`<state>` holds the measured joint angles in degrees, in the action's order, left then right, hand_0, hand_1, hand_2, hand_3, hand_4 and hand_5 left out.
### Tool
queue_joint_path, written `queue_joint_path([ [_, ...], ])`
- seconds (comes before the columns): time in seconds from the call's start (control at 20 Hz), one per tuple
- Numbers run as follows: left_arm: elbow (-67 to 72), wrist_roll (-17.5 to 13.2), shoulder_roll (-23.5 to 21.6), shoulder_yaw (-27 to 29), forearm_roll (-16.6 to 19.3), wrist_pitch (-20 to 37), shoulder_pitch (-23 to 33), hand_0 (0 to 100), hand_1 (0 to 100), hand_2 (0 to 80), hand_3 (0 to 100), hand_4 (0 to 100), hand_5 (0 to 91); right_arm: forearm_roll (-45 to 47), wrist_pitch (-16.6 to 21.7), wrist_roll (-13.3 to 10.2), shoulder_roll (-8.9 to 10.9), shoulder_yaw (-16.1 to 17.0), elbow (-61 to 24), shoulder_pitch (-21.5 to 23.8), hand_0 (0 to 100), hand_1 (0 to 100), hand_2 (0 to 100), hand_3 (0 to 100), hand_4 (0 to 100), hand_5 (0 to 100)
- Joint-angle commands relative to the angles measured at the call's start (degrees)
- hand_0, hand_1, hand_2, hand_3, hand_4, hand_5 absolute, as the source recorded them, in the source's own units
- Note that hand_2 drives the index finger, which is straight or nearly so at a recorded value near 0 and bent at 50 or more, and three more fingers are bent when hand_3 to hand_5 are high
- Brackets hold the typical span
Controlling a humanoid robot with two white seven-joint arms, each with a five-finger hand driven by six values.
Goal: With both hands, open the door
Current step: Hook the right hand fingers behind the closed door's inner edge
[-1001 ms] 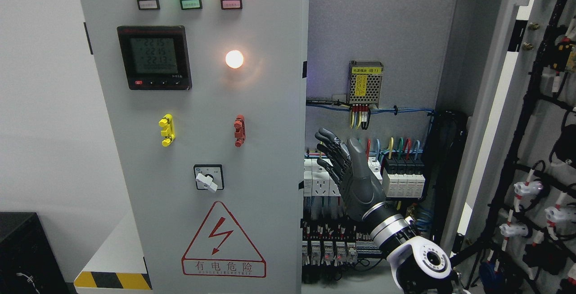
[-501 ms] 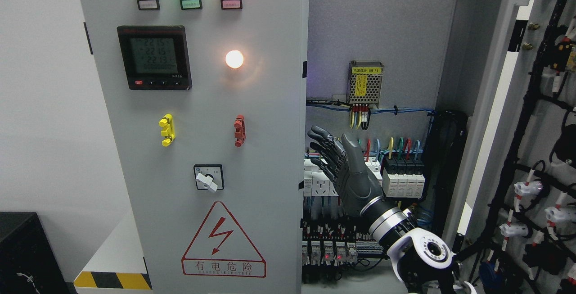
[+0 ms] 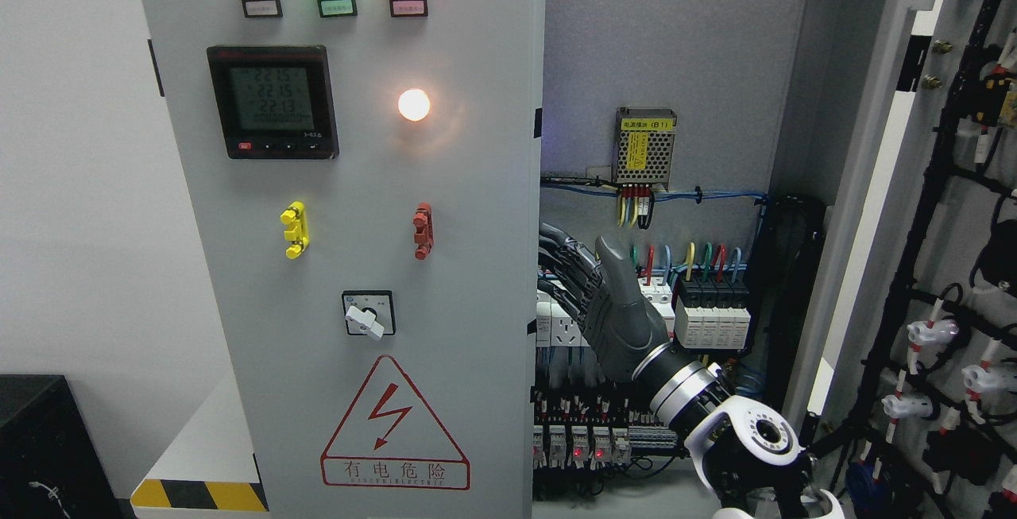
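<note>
— White wall on your left, operator, and a grey metal electrical cabinet filling most of the view. What's on its left door?

— You have the light-grey steel left door (image 3: pixel 349 265) closed in front of you, carrying three round lamps at the top, amber, green and red, a black digital meter (image 3: pixel 272 102) below them, a lit white lamp, a yellow latch handle (image 3: pixel 295 230), a red latch handle (image 3: pixel 423 230), a rotary switch and a red-bordered electric hazard triangle (image 3: pixel 395 424).

— And the right side?

— You can see straight into the cabinet: a perforated metal power supply with a yellow label (image 3: pixel 645 145), coloured wires and rows of white breakers (image 3: pixel 711 324). The grey right door (image 3: pixel 898 185) is swung wide, with black cable harness on its inner face.

— Where is your hand?

— Your right hand (image 3: pixel 608 304), dark grey with a silver wrist, comes up from the lower right. Its fingers (image 3: pixel 568 261) are stretched out and grasp nothing; their tips reach the left door's free edge, where they pass out of sight. The thumb points up.
</note>
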<state>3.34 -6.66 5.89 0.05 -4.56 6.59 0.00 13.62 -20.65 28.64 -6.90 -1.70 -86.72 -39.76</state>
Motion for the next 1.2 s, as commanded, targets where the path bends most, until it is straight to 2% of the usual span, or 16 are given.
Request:
queue_joint_path([
  [0.0,0.0,0.0,0.0,-1.8,0.0,0.0,-0.1,0,0,0.0,0,0,0.0,0.7,0.1,2.5,0.13,1.4,4.0,-1.4,0,0,0,0,0,0],
  [0.05,0.0,0.0,0.0,-1.9,0.0,0.0,-0.1,0,0,0.0,0,0,0.0,0.7,0.1,3.6,0.13,1.5,4.5,-1.6,0,0,0,0,0,0],
  [0.15,0.0,0.0,0.0,-1.8,0.0,0.0,-0.1,0,0,0.0,0,0,0.0,0.7,0.1,4.4,0.04,2.5,5.8,-2.6,0,0,0,0,0,0],
  [0.25,0.0,0.0,0.0,-1.9,0.0,0.0,-0.1,0,0,0.0,0,0,0.0,0.7,0.0,4.5,0.13,4.2,7.8,-4.3,0,0,0,0,0,0],
  [0.35,0.0,0.0,0.0,-1.8,0.0,0.0,-0.1,0,0,0.0,0,0,0.0,0.7,0.1,4.6,0.30,4.3,9.5,-5.4,0,0,0,0,0,0],
  [0.65,0.0,0.0,0.0,-1.9,0.0,0.0,-0.1,0,0,0.0,0,0,0.0,0.8,-0.4,4.7,0.30,4.3,8.5,-5.1,0,0,0,0,0,0],
  [0.7,0.0,0.0,0.0,-1.8,0.0,0.0,-0.1,0,0,0.0,0,0,0.0,0.8,-0.6,5.0,0.30,4.3,8.2,-5.0,0,0,0,0,0,0],
  [0.85,0.0,0.0,0.0,-1.8,0.0,0.0,-0.1,0,0,0.0,0,0,0.0,0.7,-0.8,9.7,0.13,4.3,6.7,-4.5,0,0,0,0,0,0],
  [1.15,0.0,0.0,0.0,-1.8,0.0,0.0,-0.1,0,0,0.0,0,0,0.0,0.7,-1.8,10.4,0.22,4.3,5.5,-4.6,0,0,0,0,0,0],
])
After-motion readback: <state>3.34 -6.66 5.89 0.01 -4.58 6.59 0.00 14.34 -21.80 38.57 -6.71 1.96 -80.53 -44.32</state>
